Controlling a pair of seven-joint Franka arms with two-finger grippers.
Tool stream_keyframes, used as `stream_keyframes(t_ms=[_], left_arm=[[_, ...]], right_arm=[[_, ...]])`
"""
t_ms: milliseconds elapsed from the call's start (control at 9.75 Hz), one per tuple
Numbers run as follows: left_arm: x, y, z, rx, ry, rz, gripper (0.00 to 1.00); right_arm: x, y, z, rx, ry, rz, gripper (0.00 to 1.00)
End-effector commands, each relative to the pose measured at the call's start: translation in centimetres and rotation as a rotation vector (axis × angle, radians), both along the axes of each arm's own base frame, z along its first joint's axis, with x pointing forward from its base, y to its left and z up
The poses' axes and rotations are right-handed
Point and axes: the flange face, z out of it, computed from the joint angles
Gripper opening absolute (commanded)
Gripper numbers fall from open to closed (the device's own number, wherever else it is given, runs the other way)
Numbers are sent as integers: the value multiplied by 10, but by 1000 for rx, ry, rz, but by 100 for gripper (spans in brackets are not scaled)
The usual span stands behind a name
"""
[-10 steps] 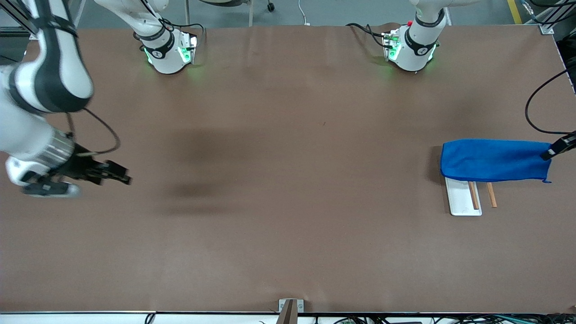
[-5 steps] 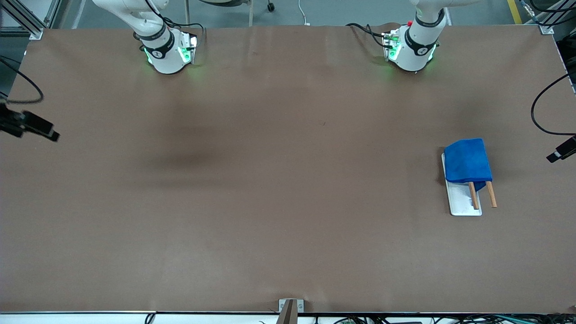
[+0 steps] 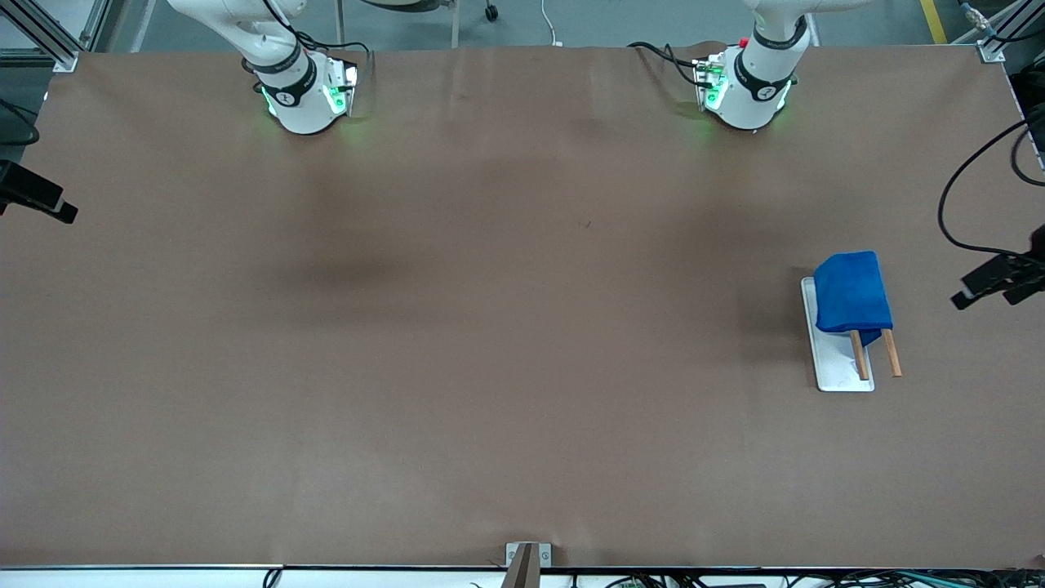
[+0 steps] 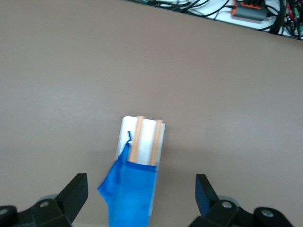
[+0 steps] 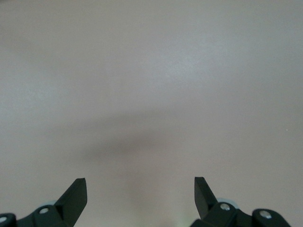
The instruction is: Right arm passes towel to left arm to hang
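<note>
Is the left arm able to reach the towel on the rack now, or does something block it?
Probably yes: the left tool is open beside the rack, and nothing stands between it and the towel.

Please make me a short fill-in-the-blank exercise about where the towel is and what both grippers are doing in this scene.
1. The blue towel is draped over the wooden bars of the ____, toward the left arm's end of the table.
2. The left gripper holds nothing; its fingers are ____.
3. The right gripper, also open, is over bare ____.
4. The rack's flat base is ____ in colour.

Missing words: rack; open; table; white
</note>
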Motion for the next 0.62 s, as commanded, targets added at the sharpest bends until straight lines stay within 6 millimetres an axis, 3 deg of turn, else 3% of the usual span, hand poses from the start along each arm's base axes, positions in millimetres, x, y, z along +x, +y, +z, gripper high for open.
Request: stream_keyframes(t_ms=[0, 205, 308, 513], left_arm=[[-9, -64, 27, 57, -25, -44, 100], [-17, -98, 95, 53, 44, -105, 100], [-16, -102, 130, 50, 99, -122, 100], [-25, -102, 177, 66, 126, -128, 100]], right_arm=[[-2, -1, 2, -12, 10, -15, 100], [-1, 4, 4, -15, 8, -8, 100], [-1, 9, 5, -55, 13, -24, 100], [-1, 16, 5, -103, 24, -17, 100]])
